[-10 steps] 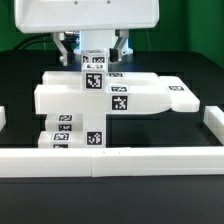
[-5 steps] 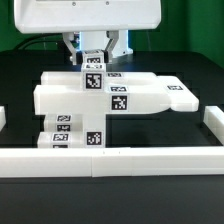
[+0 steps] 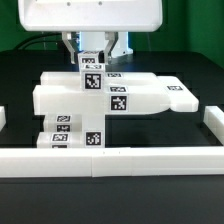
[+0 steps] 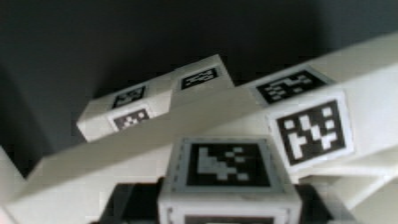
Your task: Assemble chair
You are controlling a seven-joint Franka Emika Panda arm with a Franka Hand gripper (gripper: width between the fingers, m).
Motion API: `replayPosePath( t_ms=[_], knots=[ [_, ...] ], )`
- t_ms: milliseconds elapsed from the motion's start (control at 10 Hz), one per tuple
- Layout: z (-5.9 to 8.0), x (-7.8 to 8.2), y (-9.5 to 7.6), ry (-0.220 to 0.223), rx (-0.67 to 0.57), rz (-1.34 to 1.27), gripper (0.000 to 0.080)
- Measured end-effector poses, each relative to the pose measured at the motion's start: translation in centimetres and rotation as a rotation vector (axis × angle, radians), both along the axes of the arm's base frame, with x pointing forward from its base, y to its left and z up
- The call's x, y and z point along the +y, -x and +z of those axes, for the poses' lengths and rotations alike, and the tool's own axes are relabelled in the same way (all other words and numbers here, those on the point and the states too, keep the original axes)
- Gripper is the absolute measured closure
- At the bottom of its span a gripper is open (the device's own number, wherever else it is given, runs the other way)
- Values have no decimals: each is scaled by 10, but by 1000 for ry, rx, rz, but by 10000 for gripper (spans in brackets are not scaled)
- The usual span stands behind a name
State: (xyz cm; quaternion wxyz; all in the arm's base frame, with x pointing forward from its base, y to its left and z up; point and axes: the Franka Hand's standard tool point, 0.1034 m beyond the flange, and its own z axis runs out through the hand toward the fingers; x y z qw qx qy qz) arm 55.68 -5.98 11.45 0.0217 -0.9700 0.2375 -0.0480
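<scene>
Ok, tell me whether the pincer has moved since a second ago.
Yes. The pincer has closed in from both sides onto the small tagged block; judged against the wide white panel in the exterior view, its height looks unchanged.

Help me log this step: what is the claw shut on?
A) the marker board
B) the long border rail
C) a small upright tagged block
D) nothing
C: in the wrist view the claw pinches the sides of the small tagged block, standing upright on the big panel.
</scene>
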Motion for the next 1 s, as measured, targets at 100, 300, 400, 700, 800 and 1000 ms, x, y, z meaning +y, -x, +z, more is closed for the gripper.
replayPosePath(
  t_ms=[100,300,400,700,800,1000],
  knots=[
    [0,0,0,-11,1,-111,515],
    [0,0,-3,-46,0,-361,515],
    [0,1,-5,-52,0,-424,515],
    [0,4,-6,-73,-1,-610,515],
    [0,4,-6,-73,0,-611,515],
    [0,5,-5,-69,2,-554,212]
  ],
)
